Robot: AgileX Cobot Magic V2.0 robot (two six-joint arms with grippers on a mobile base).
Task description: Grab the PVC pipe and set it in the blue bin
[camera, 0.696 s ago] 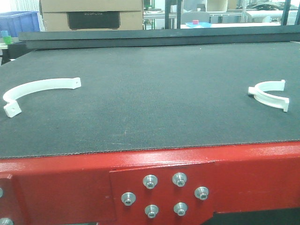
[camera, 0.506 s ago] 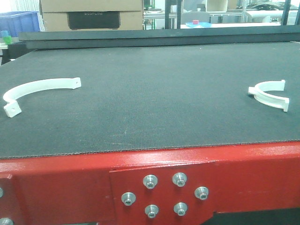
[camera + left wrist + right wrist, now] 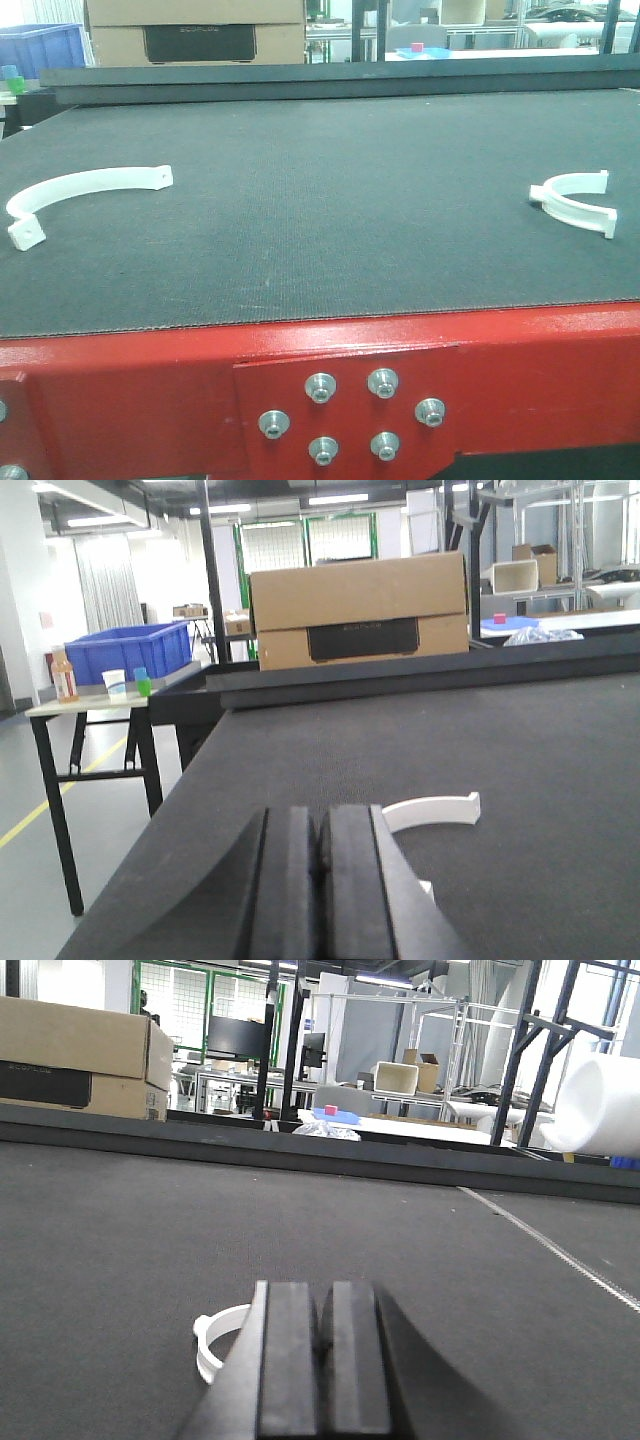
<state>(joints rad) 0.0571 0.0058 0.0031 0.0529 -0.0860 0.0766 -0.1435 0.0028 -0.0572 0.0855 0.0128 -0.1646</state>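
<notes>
1. The left gripper (image 3: pixel 320 825) hangs low with its pads pressed together and nothing between them. The right gripper (image 3: pixel 322 1300) is closed and empty in the same way. Only the left one points toward the cardboard box (image 3: pixel 195 30).
2. The large PVC half-ring (image 3: pixel 80 190) lies flat between the left gripper and the box. The small PVC half-ring (image 3: pixel 575 200) lies well to the right of the box, partly hidden in the right wrist view behind that gripper's fingers.
3. The jaws likely need to open before any descent. A flat, thin arc probably takes best to a pinch across its band near mid-curve, away from the end tabs.
4. The blue bin (image 3: pixel 125 650) sits on a side table (image 3: pixel 60 720) to the left of the box, off the work surface. A carry there would have to clear the raised edge (image 3: pixel 400 675) in front of the box.
5. A black mat (image 3: pixel 330 200) runs from the box toward a red frame (image 3: pixel 150 400) studded with bolts (image 3: pixel 350 415). Behind the box are workshop racks and benches.
</notes>
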